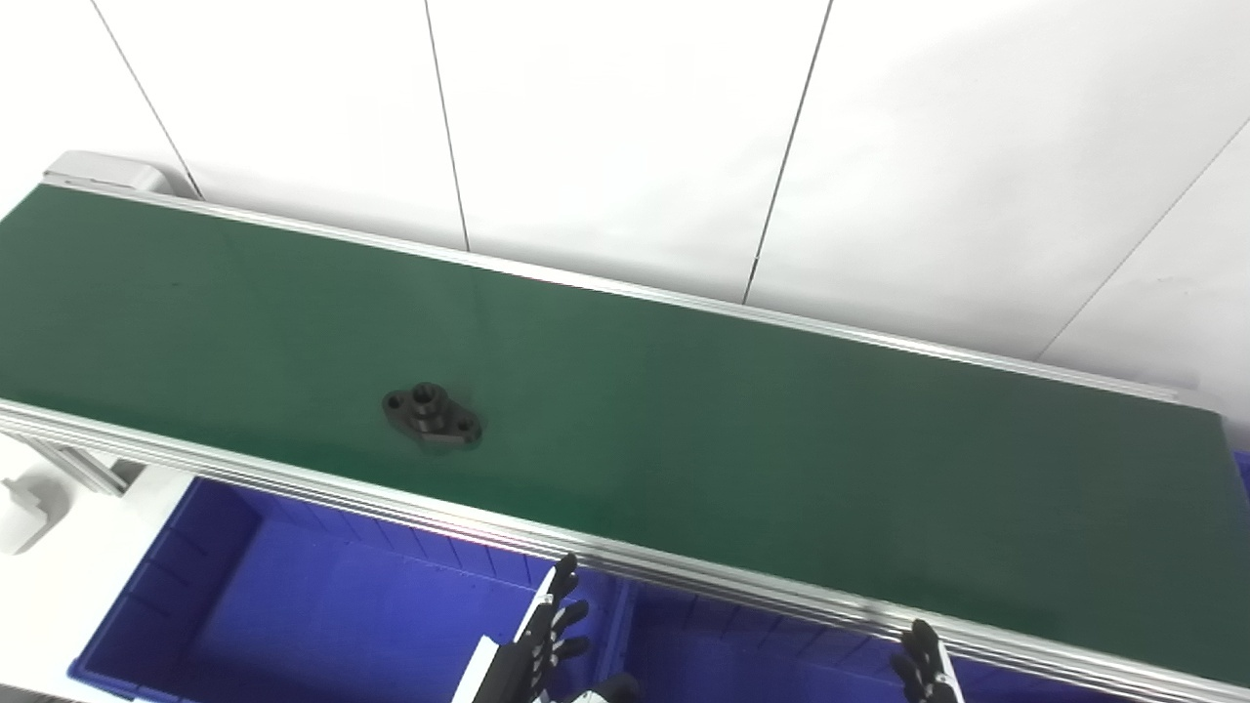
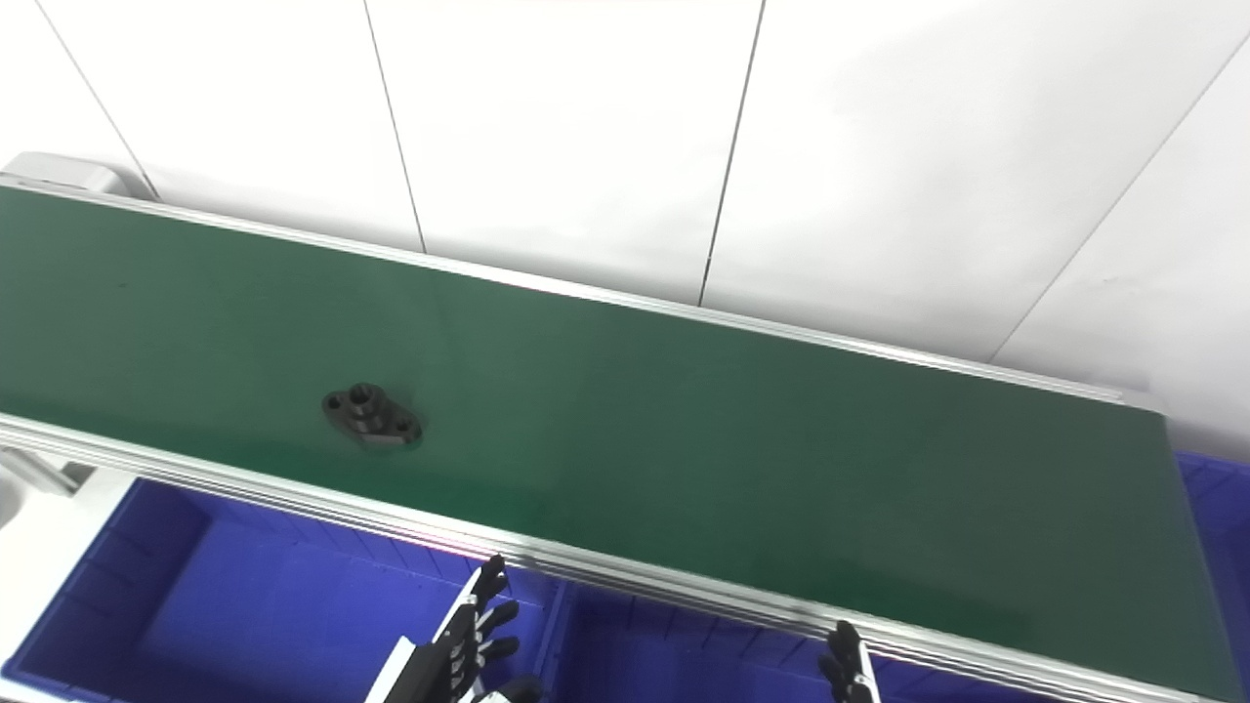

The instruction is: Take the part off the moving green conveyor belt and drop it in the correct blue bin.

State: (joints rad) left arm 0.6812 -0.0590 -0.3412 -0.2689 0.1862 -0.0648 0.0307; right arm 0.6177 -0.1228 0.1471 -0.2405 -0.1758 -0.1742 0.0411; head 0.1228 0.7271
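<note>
A small black flanged part (image 1: 431, 416) with a raised hub and two lobes lies on the green conveyor belt (image 1: 742, 430), left of centre and near the belt's front rail. It also shows in the right eye view (image 2: 372, 414). My left hand (image 1: 549, 635) is at the bottom edge, below the belt's front rail and over the blue bins, fingers apart and holding nothing. Only the fingertips of my right hand (image 1: 923, 669) show at the bottom edge, right of centre; they look spread and empty.
Blue bins stand below the belt's front rail: a left bin (image 1: 293, 605) and a middle bin (image 1: 762, 654), split by a wall near my left hand. Another blue bin (image 2: 1216, 508) shows at the belt's right end. White wall panels stand behind.
</note>
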